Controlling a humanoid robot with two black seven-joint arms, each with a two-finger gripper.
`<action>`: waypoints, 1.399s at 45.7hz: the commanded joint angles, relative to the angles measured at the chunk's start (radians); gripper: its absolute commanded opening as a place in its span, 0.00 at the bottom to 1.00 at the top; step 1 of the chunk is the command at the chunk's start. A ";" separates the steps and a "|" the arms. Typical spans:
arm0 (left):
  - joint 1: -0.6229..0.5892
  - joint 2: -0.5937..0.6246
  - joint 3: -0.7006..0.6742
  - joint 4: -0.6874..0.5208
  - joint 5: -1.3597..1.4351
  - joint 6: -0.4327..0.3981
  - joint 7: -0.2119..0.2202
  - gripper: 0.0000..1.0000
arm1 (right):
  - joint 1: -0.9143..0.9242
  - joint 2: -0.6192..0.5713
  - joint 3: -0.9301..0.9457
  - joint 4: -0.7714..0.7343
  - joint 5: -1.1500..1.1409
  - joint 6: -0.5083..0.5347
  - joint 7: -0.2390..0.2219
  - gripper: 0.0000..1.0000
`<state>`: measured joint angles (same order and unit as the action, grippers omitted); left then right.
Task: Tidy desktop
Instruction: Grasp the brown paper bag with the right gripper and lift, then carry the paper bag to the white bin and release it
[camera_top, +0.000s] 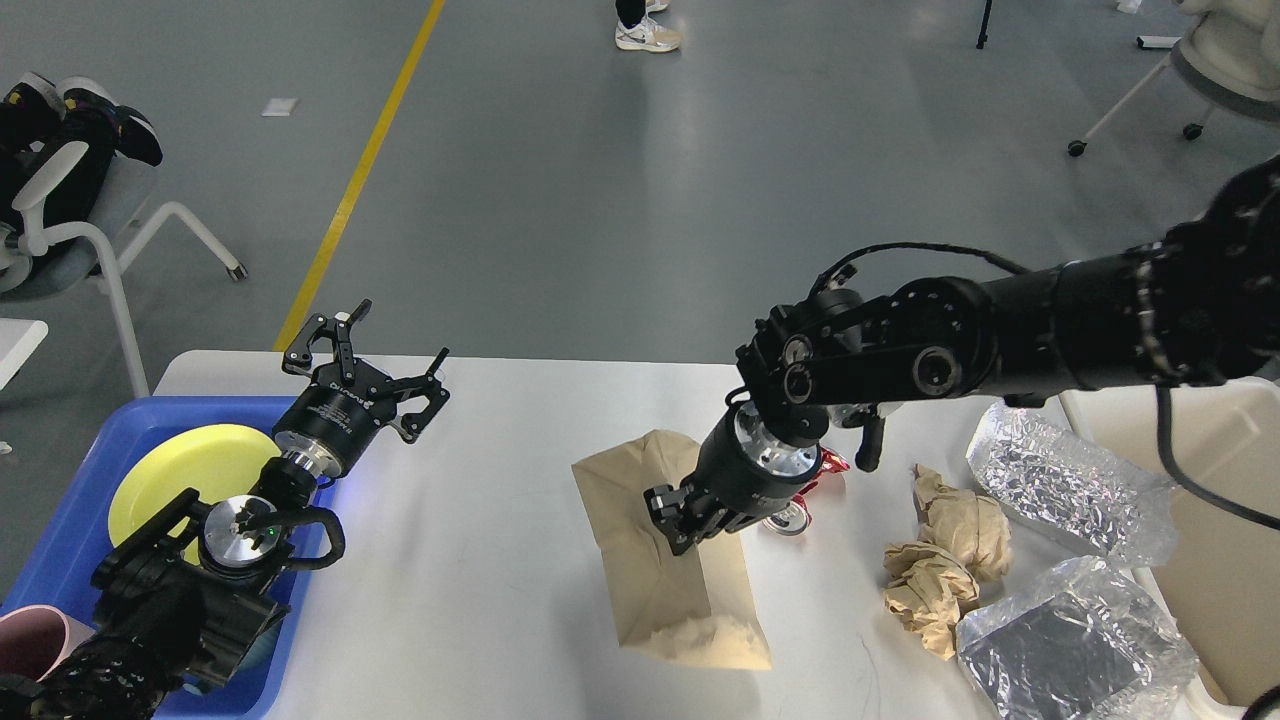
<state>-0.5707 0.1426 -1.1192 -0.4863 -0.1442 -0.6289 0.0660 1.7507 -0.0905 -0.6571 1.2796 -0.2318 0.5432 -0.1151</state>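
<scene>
The white desktop (500, 500) fills the lower view. My right gripper (680, 520) is shut on a brown paper bag (655, 580) near the middle. It holds the bag's upper part, which is raised, while the lower end hangs clear of the surface. My left gripper (405, 330) hovers open and empty over the far left of the desktop, beside the blue tray (75, 540).
A red can (800, 505) lies just behind the right wrist. Crumpled brown paper (940, 590) and silver foil sheets (1070, 640) lie at the right, by a beige bin (1200, 450). The tray holds a yellow plate (185, 465) and a pink cup (30, 645).
</scene>
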 joint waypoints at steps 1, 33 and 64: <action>0.000 0.000 0.001 0.000 0.000 0.000 0.000 0.96 | 0.102 -0.139 0.050 0.035 0.005 0.052 0.000 0.00; 0.000 0.000 -0.001 0.000 0.000 0.000 0.000 0.96 | 0.058 -0.727 0.030 -0.324 0.026 0.051 0.000 0.00; 0.000 0.000 0.001 0.000 0.000 0.000 0.000 0.96 | -0.770 -0.605 0.070 -0.864 0.097 -0.494 0.005 1.00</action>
<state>-0.5706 0.1426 -1.1193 -0.4862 -0.1442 -0.6289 0.0660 1.0602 -0.7740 -0.5868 0.5073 -0.1367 0.0676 -0.1114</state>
